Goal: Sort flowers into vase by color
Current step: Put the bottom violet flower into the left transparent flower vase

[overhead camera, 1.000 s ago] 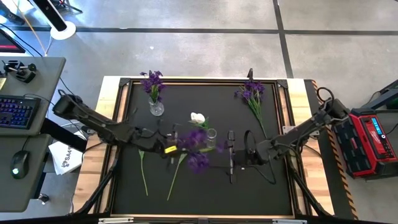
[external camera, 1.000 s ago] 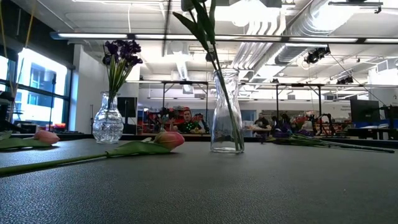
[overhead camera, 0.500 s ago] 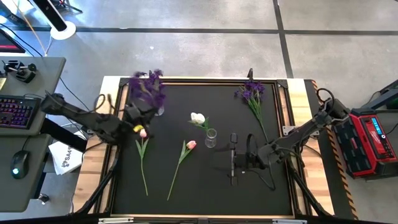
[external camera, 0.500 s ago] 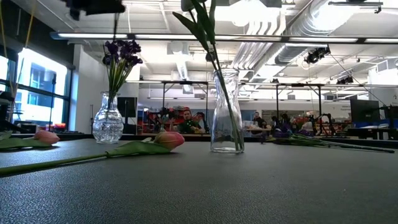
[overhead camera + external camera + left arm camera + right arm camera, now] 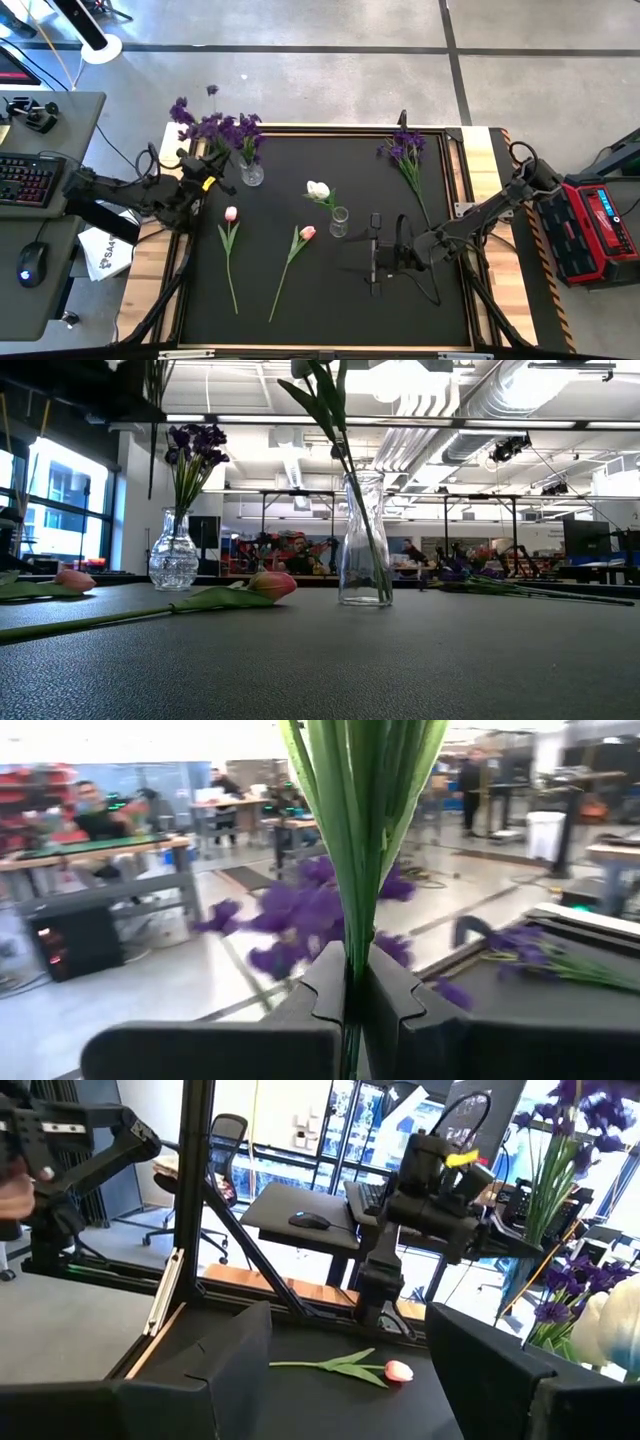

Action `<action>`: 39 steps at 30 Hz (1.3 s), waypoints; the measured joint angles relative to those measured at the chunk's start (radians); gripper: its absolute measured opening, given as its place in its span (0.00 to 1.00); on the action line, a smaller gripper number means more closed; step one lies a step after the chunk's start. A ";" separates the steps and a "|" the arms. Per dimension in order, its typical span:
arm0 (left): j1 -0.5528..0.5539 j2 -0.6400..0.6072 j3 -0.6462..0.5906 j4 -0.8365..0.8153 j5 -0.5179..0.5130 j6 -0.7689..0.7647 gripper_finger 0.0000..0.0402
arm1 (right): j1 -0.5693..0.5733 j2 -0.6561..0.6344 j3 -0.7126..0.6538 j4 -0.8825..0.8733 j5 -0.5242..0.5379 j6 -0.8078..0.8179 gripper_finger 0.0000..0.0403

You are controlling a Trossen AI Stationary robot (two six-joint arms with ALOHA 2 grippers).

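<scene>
Left gripper (image 5: 197,183) clamped on bunch of purple long-stemmed flowers (image 5: 205,128), now moved outward to just beside round clear glass vase (image 5: 251,172) holding purple blooms. Pink tulip (image 5: 231,214) below that vase uncovered. Right gripper (image 5: 374,256) parked well right of vase, fingers apart, unchanged.
</scene>
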 joint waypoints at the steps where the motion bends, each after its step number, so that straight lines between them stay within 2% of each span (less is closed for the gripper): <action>1: 0.023 -0.001 -0.012 0.023 0.000 0.001 0.00 | 0.000 0.000 0.000 0.000 0.000 0.000 0.62; 5: 0.120 -0.001 -0.047 0.116 0.046 0.034 0.00 | 0.000 0.000 0.000 0.000 0.000 0.000 0.62; 10: 0.275 -0.001 -0.110 0.259 0.218 0.057 0.00 | 0.000 0.000 0.000 0.000 0.000 -0.015 0.62; 16: 0.442 -0.001 -0.184 0.334 0.449 -0.061 0.00 | 0.000 0.000 0.000 0.001 0.000 -0.015 0.62; 18: 0.475 -0.001 -0.195 0.335 0.495 -0.094 0.00 | 0.000 0.000 0.000 0.001 0.000 -0.015 0.62; 24: 0.506 -0.001 -0.226 0.317 0.518 -0.142 0.00 | 0.000 0.000 0.000 0.001 0.000 -0.014 0.62; 30: 0.506 -0.001 -0.228 0.201 0.558 -0.199 0.00 | 0.000 0.000 0.000 0.001 0.000 -0.008 0.62; 39: 0.506 0.000 -0.228 0.089 0.560 -0.244 0.04 | 0.000 0.000 0.000 0.001 0.000 -0.008 0.62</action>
